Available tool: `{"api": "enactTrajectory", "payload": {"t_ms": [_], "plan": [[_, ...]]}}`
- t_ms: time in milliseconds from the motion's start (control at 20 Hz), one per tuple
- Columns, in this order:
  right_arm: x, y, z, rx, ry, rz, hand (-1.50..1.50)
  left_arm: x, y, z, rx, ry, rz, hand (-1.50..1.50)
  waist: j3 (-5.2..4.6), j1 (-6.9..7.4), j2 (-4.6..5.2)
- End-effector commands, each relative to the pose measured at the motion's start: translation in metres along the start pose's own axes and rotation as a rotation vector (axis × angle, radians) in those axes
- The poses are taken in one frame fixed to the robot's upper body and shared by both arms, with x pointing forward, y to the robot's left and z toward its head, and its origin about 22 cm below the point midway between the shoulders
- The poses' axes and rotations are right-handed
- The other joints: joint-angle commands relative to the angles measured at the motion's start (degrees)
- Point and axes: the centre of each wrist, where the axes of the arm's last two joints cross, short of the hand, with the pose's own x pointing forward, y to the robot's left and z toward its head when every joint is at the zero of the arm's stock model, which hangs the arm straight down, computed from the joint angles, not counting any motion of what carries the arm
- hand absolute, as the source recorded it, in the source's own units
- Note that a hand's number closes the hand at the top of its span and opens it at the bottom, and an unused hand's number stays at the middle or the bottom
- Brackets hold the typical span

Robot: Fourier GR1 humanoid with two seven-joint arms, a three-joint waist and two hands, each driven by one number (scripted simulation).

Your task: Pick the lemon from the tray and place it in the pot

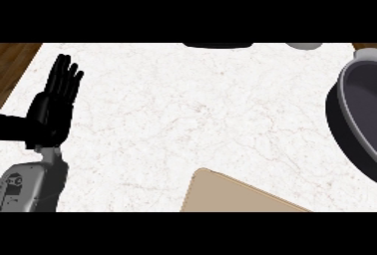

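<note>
Lemon is nowhere to be seen: the only part of the tray (232,194) in view is a tan corner at the lower edge, bare on the part that shows, so the fruit may lie on the hidden part below the view or be held out of sight, and I cannot tell which. The pot (353,112) sits at the right edge of the marble counter (191,109), dark and wide-mouthed, its bowl holding nothing in the part that shows, well apart from the tray corner. The left hand (55,102) stands at the left edge, fingers straight and up, spread a little, holding nothing; it is resting and has no part in this step. The right hand does not show at all. By my judgement the pick is the step in hand, or a carry just under way. To do it well, the right hand, nearer both tray and pot, should curl round the lemon from above, since a round fruit will likely roll if nudged sideways. It should then lift clear of the pot's raised rim before moving across, and let go low over the bowl's middle.
</note>
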Motion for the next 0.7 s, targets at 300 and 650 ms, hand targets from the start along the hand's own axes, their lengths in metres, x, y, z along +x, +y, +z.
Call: {"api": "enactTrajectory", "payload": {"t_ms": [300,650], "plan": [[-0.087,0.035,-0.042,0.056,0.005,0.022,1.5,0.0,-0.012,-0.01,-0.018,-0.014,0.004,0.0,-0.04,0.78,0.25],[-0.102,0.066,-0.041,0.307,0.175,-0.143,-1.5,0.003,-0.003,-0.007,-0.039,-0.017,0.008,0.0,-0.01,1.56,0.59]]}}
